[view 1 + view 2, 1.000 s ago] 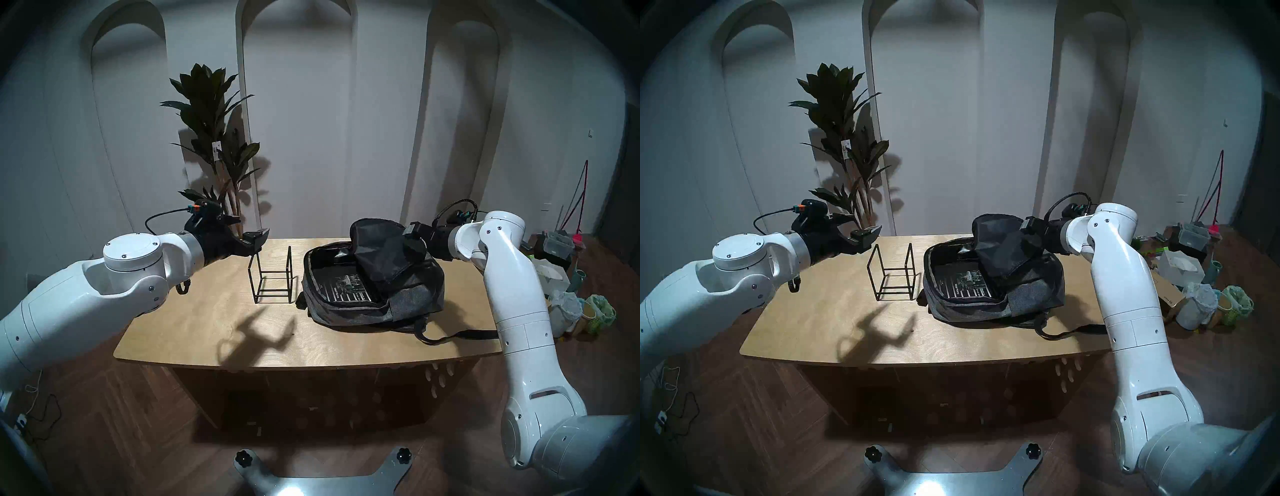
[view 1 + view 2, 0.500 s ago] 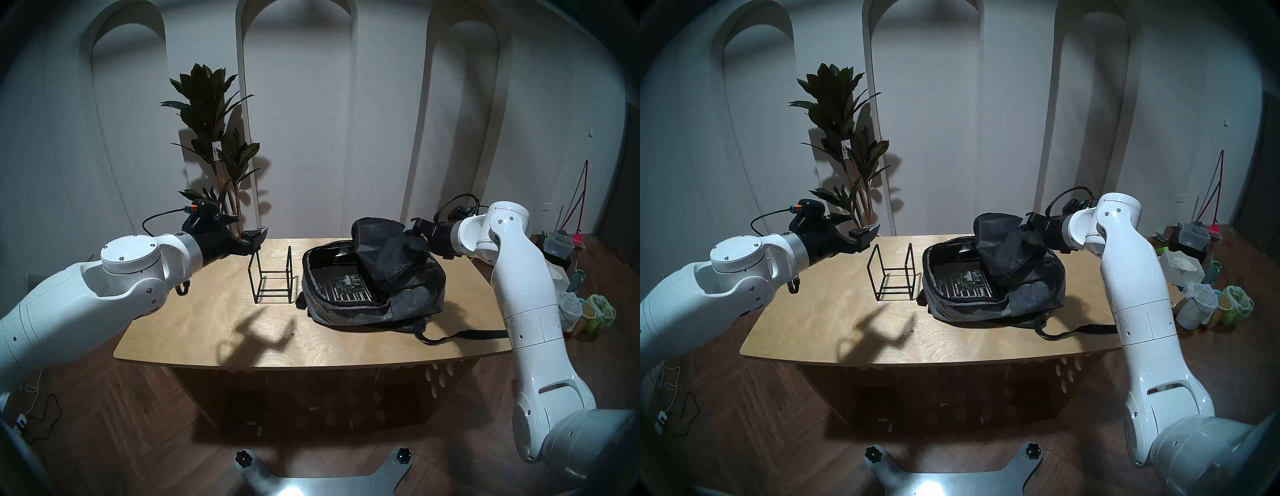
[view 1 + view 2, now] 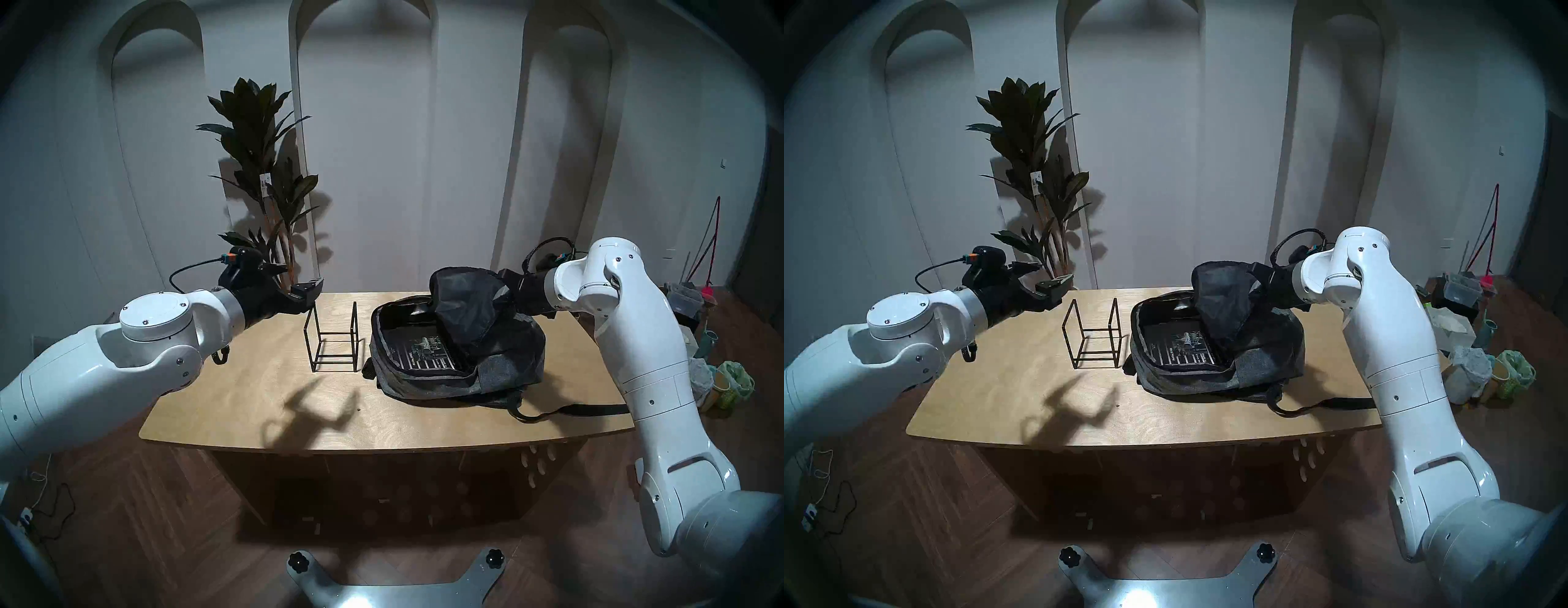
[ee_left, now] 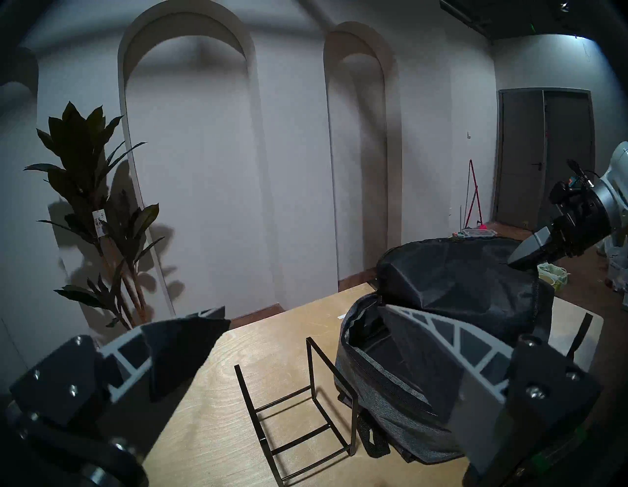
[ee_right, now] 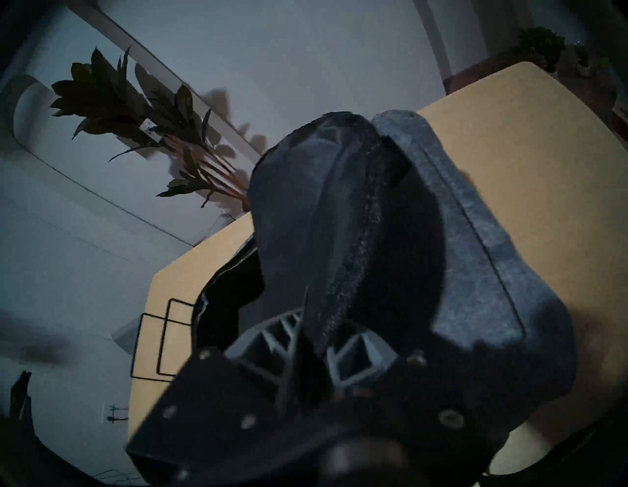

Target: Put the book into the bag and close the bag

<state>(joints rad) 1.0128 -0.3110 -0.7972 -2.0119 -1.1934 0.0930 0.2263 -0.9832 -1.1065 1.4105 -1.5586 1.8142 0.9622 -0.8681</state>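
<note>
The grey bag (image 3: 509, 373) lies open on the right half of the table, also in the right head view (image 3: 1267, 361) and the left wrist view (image 4: 390, 394). The book (image 3: 424, 354) lies flat inside it, its striped cover partly under the raised black-lined flap (image 3: 462, 305). My right gripper (image 3: 502, 293) is shut on the flap's edge (image 5: 323, 204) and holds it up above the bag's back; it also shows in the right wrist view (image 5: 312, 326). My left gripper (image 3: 306, 275) is open and empty, hovering over the table's back left by the stand.
A black wire-frame stand (image 3: 335, 344) stands just left of the bag. The bag's black strap (image 3: 564, 411) trails toward the table's front right edge. A potted plant (image 3: 259, 178) stands behind the table (image 3: 254, 403). Floor clutter (image 3: 721, 382) lies at the right.
My right arm's elbow has swung up and out to the right and the wrist has turned, still gripping the flap. My left gripper has drawn back slightly to the left.
</note>
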